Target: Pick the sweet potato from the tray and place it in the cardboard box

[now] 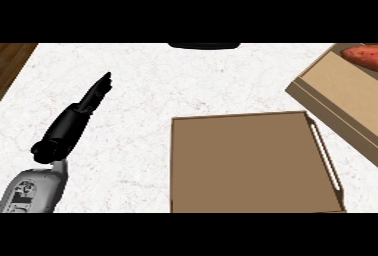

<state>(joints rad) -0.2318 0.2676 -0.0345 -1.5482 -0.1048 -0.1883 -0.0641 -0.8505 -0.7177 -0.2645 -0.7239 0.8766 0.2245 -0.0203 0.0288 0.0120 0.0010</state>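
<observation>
head view: the left hand (81,111) was seen over the white counter (148,100), fingers straight and holding nothing. the sweet potato (363,54) was over the cardboard box at the upper right, just beside the tray.
</observation>
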